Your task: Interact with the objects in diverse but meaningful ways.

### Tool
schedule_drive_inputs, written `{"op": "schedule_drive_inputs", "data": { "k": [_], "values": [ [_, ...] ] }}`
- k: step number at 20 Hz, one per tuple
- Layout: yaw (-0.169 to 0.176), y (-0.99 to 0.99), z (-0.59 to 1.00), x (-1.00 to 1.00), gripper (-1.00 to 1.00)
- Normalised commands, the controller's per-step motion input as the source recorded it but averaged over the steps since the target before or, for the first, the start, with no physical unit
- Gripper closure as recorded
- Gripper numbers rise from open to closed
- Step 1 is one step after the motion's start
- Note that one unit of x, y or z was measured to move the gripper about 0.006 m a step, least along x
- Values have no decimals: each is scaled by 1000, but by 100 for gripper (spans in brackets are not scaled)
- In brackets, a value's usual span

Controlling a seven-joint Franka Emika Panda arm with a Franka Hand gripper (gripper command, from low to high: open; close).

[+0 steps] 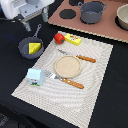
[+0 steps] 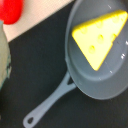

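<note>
With the claw (image 1: pixel 31 15) hanging over the worktop's (image 1: pixel 15 60) far corner, its jaws wide open, the cheese wedge (image 2: pixel 100 39) lies in the frying pan (image 2: pixel 90 75), so descend centred, avoiding the rim.

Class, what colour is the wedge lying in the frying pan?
Yellow; the cheese wedge shows best in the wrist view.
</note>
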Motion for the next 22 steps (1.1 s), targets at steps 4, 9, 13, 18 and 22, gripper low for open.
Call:
{"op": "schedule_drive_inputs", "data": {
  "k": [4,9,13,18,22],
  "values": [
    [0,411,139,1000,-100],
    [0,301,9,915,-100],
    [0,29,-203,491,-100],
    [0,0,-264,275,-100],
    [3,55,-284,49,-100]
  ]
}}
